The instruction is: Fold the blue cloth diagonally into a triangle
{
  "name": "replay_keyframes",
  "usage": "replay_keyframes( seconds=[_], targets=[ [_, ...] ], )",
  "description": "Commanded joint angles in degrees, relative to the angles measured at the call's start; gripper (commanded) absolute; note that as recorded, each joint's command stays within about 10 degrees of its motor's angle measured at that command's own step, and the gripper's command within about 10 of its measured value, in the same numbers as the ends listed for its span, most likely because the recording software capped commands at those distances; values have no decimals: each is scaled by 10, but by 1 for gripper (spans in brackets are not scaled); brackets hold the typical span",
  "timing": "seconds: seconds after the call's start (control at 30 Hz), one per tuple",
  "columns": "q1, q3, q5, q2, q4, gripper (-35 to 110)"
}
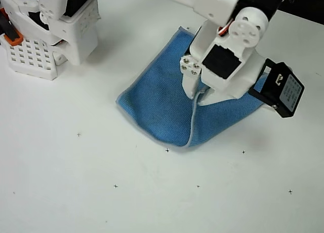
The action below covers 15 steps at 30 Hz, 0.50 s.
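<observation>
Overhead, white pincer (pixel 197 93) sits pinched on the pale stitched edge of the medium-blue textured microfibre cloth (pixel 162 101). Cloth lies partly folded on white worktop (pixel 76 182).

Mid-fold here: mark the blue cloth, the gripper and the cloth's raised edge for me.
blue cloth (pixel 162 104): overhead view, flat left panel.
gripper (pixel 195 96): overhead view, between the fingertips at the cloth's edge.
raised edge (pixel 192 124): overhead view, pale stitched hem below the gripper.
</observation>
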Motion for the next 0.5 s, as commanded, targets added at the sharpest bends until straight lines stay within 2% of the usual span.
replay_keyframes(
  seconds=[0.0, 0.33, 0.47],
  targets=[
    [-25, -39, 7, 99, 18, 0],
    [-58, 11, 47, 199, 16, 0],
    [-71, 78, 62, 245, -17, 0]
  ],
)
